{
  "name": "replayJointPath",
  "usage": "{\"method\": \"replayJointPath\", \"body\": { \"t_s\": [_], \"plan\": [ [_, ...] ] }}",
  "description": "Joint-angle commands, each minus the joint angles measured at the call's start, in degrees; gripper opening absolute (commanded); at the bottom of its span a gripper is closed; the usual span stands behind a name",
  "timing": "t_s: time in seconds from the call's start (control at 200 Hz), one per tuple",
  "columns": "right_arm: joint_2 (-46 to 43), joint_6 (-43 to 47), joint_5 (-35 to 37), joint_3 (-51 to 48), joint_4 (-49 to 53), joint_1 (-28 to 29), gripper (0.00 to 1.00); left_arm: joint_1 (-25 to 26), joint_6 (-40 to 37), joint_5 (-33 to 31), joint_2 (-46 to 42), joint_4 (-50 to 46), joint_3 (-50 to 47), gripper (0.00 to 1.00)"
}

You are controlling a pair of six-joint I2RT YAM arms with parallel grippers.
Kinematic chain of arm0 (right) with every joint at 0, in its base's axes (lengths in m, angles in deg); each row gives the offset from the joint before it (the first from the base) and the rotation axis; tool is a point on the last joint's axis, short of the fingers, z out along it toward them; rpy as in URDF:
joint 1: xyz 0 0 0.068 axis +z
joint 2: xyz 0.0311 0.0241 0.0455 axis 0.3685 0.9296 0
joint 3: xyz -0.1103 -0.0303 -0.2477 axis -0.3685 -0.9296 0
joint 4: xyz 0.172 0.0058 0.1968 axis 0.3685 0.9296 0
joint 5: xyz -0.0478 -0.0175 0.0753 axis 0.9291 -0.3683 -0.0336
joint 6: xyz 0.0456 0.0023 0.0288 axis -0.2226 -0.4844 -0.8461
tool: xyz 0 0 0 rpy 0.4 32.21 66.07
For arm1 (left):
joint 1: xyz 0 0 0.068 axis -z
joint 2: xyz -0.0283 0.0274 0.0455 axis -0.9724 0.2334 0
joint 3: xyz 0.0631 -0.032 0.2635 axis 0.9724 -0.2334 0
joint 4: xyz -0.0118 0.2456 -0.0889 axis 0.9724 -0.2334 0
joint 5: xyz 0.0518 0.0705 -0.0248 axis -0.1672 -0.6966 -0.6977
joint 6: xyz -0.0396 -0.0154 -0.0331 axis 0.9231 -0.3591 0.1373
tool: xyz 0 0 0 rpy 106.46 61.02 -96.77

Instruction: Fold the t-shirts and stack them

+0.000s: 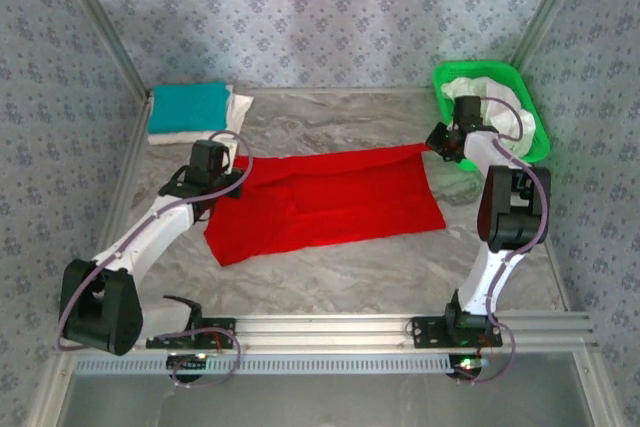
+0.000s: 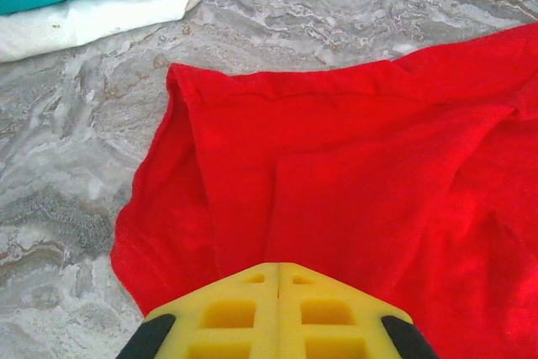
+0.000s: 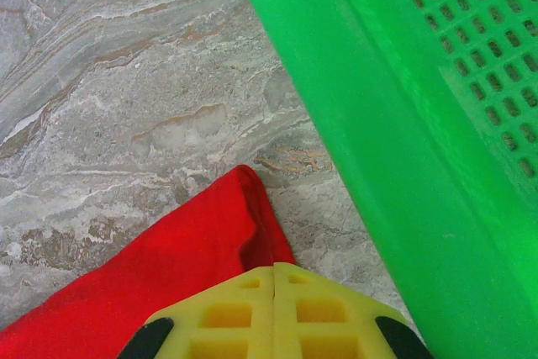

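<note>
Two closed grippers at opposite far corners of one cloth make uneven pull the main hazard. On the marble table (image 1: 400, 267) the red t-shirt (image 1: 330, 202) lies spread across the middle, doubled lengthwise with loose ridges in it. If one arm lifts or travels faster than the other, I judge the fold would skew or the layers slide apart, and a thin pinch could let a corner drop. The green mesh basket (image 1: 538, 142), at the far right with white t-shirts (image 1: 480, 87) heaped in it, stands just beside the shirt's far-right corner, so a swing to the right could knock its wall. The stack at the far left, a teal t-shirt (image 1: 188, 105) on a folded white t-shirt (image 1: 240, 107), lies near the shirt's far-left edge, and dragged cloth could nudge it.

The left gripper (image 2: 277, 266) has its yellow pads pressed together, with the shirt's left edge running in beneath them; the rest of the shirt stretches ahead of it and to its right. The right gripper (image 3: 275, 268) is likewise closed over the far-right corner, which pokes out just past its tips, with the basket wall close on the right. Each seems to pinch cloth, though the contact itself is hidden under the pads.
</note>
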Motion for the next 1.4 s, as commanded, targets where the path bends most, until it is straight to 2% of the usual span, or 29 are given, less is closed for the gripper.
{"method": "replayJointPath", "body": {
  "t_s": [0.0,0.385,0.974,1.394],
  "plan": [
    [-0.8,-0.2,1.8,0.0,2.3,-0.8,0.0,0.3,0.5,-0.7,-2.1,-2.1,1.3,0.0],
    [-5.3,-0.3,2.2,-3.2,4.0,-0.7,0.0,0.5,1.1,-0.5,-4.8,-3.9,1.0,0.0],
    [-3.8,-1.0,2.3,-7.8,2.4,-0.7,0.0,0.6,3.0,-0.3,-0.5,-3.1,-2.9,0.0],
    [-4.7,-1.6,3.0,-11.3,2.7,-0.4,0.0,0.7,3.7,-0.6,-3.5,-2.4,-4.8,0.0]
  ]
}}
